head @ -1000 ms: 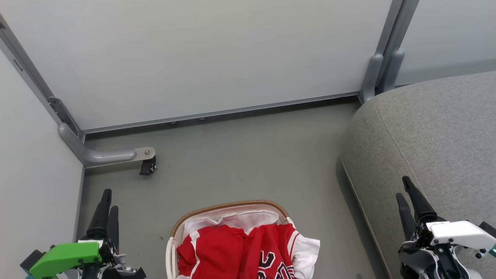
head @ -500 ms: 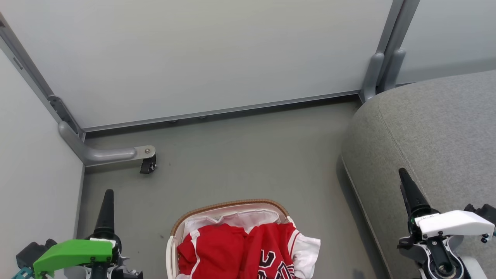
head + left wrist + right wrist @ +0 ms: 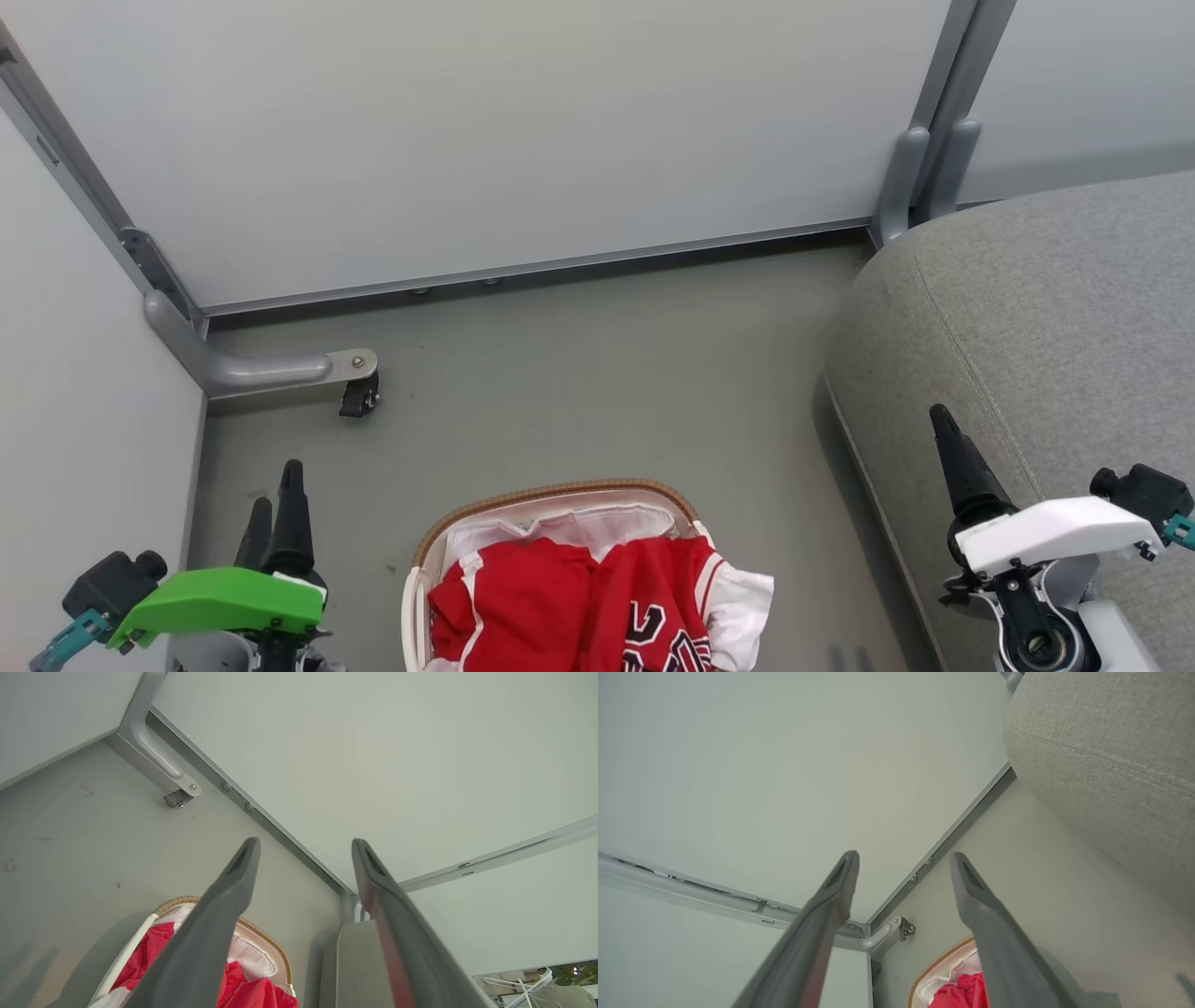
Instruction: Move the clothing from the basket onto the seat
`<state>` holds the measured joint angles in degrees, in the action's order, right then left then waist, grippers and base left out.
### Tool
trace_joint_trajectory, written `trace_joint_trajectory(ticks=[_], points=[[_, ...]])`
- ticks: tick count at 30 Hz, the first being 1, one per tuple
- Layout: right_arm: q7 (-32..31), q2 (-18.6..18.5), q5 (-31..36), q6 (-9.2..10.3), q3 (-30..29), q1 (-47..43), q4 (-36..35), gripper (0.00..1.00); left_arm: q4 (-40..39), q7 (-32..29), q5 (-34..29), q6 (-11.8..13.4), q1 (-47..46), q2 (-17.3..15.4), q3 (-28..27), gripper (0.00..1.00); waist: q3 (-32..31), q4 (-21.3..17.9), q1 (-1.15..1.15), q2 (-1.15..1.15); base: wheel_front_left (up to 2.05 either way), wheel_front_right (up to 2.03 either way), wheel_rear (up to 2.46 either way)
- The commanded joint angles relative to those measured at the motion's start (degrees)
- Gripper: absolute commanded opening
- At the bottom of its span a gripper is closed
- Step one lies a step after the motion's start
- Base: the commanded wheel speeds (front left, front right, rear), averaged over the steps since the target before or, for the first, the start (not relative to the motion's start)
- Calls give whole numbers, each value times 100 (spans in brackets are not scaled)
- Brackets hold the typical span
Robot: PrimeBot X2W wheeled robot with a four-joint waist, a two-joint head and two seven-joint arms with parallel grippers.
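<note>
Two red jerseys (image 3: 579,607) with white trim, one showing black-and-white numbers, lie heaped in the white basket (image 3: 551,492) with its brown woven rim, at the bottom middle of the head view. The grey seat (image 3: 1055,308) rises at the right. My left gripper (image 3: 276,485) hovers open above the floor to the left of the basket. My right gripper (image 3: 943,429) is seen edge-on over the seat's near edge. The left wrist view looks between the open left gripper (image 3: 303,842) at the jerseys (image 3: 243,984) and the seat (image 3: 359,961). The right gripper (image 3: 903,856) is open and empty, with the jerseys (image 3: 957,991) below.
Pale partition walls close off the back and left. A grey bracket with a black caster (image 3: 359,397) sticks out onto the floor (image 3: 597,373) at the back left. A grey post (image 3: 920,159) stands at the seat's far corner.
Both wrists have rolled. The left gripper has shifted right and a little up, now showing both fingers; the right gripper has moved left. The jerseys and basket have not moved.
</note>
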<state>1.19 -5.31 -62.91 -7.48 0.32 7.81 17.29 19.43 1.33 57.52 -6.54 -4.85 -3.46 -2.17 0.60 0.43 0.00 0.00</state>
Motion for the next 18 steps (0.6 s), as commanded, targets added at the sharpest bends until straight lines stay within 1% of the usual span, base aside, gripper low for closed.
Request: trace_joint_trajectory(ticks=[1, 18], points=[[84, -72, 256, -1, 44, 189, -38, 100, -21, 72, -268, 16, -207, -85, 51, 100, 0, 4, 0, 0, 0, 0, 0], [417, -97, 1746, -1, 352, 271, 191, 100, 148, 405, -1704, 288, -259, -236, 567, 100, 6, 34, 0, 0, 0, 0, 0]])
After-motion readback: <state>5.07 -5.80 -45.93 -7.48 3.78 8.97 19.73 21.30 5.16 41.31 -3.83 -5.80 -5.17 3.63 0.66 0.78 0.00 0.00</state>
